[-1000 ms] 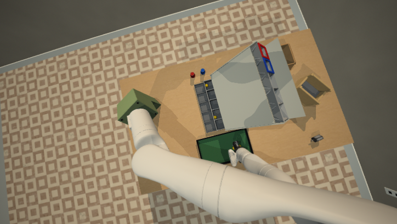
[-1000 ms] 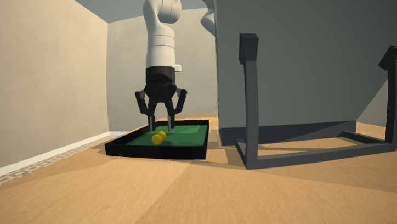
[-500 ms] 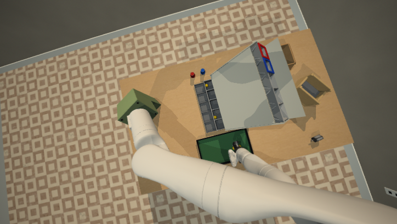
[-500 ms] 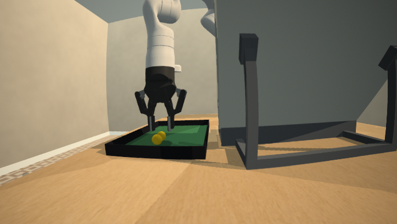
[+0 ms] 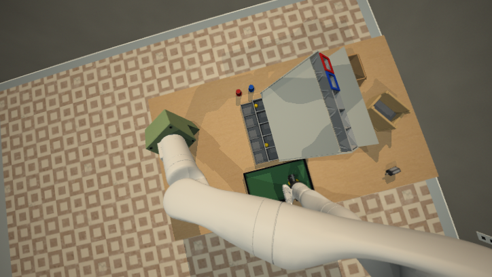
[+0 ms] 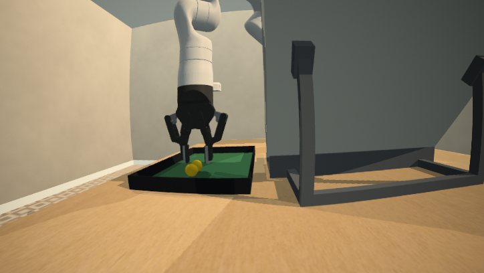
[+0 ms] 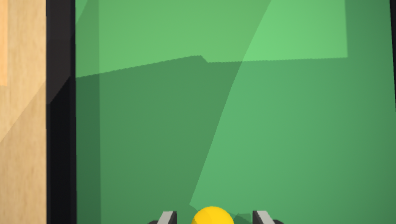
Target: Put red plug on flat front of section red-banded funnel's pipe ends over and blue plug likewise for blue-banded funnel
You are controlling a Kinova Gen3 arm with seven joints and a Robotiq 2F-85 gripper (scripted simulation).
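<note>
Fingers point(image 5: 291, 177) point(image 6: 207, 156) hovering released above marbles point(image 5: 289, 183) point(image 6: 191, 169) point(image 7: 212, 216), tray point(image 5: 265, 184) point(image 6: 223, 185) point(image 7: 61, 150) lying near table's point(image 5: 213, 117) point(image 6: 202, 230) point(image 7: 22, 150) long edge; red plug point(image 5: 238, 92), blue plug point(image 5: 251, 88) standing near opposite edge.

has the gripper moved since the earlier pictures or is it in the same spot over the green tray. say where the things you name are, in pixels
A slight shift: the gripper point(image 6: 195, 162) has moved down a little, still over the green tray point(image 6: 189, 185).
</note>
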